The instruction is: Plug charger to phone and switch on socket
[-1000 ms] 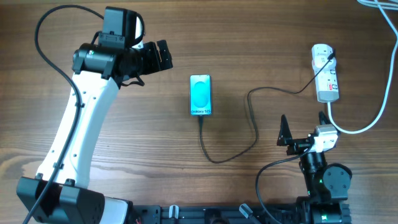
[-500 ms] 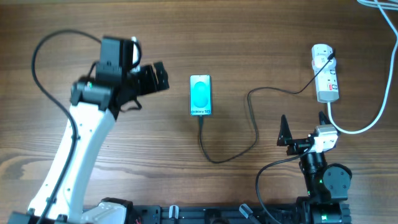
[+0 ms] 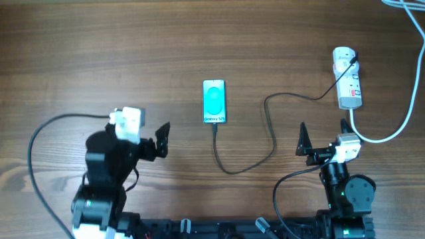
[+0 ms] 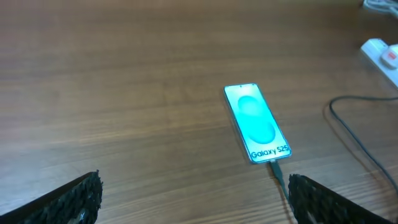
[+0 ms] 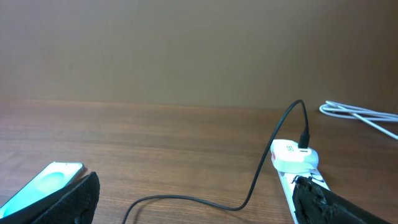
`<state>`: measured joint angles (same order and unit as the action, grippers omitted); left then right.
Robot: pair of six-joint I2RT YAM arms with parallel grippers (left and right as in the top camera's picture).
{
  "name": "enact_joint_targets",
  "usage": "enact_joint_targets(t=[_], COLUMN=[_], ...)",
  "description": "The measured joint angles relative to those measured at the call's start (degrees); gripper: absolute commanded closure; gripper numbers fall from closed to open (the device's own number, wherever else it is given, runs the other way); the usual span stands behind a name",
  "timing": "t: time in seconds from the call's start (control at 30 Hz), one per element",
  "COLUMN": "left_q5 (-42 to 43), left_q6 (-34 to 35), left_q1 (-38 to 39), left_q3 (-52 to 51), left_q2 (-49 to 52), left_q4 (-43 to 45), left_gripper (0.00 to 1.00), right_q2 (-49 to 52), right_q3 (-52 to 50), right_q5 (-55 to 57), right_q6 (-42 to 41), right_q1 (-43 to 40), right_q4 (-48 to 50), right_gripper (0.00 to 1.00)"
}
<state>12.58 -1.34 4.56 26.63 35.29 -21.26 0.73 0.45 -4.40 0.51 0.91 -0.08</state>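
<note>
Spread wide and empty, both pairs of jaws hover above the near edge of the table (image 3: 99, 40). The left gripper (image 3: 161, 138) points toward the phone (image 3: 214, 101) but is well apart from it. The right gripper (image 3: 305, 147) rests near the socket (image 3: 348, 86), touching nothing.

At the centre of the table the phone lies flat, its screen glowing cyan and its "Galaxy S25" text on the short edge nearest the robot. The charger (image 3: 269, 133), a thin black cable, meets that edge. From the left wrist view its tip looks seated in the port. It loops across the wood in slack curves to a black plug in the socket at the far right. A white cord (image 3: 398, 126) trails off the socket's near end.

With the cable apparently plugged in at both ends, the switch seems to be what remains. Whether it is on is too small to tell. The right arm is the closer one for pressing it.
</note>
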Motion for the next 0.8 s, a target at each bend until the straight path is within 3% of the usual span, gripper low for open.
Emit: enact_joint_targets(t=[0.27,0.57,0.8], left_q5=[1.29,1.27,-1.77], left_q6=[-1.40,-0.50,0.17], left_q1=[-4.90,-4.96,-5.05], left_q3=[-13.25,-24.28,-25.79], left_q2=[-21.53,-30.29,-33.66], left_q4=[5.01,21.62,20.98], left_gripper=[0.00,0.00,0.00], right_q2=[0.00,0.00,0.00], right_q3=[-0.02,-0.02,-0.02], right_q5=[0.02,0.02,0.02], right_q6=[0.04,0.22,0.22], right_q1=[0.00,0.00,0.00], right_q4=[-0.02,-0.04,-0.02], right_gripper=[0.00,0.00,0.00])
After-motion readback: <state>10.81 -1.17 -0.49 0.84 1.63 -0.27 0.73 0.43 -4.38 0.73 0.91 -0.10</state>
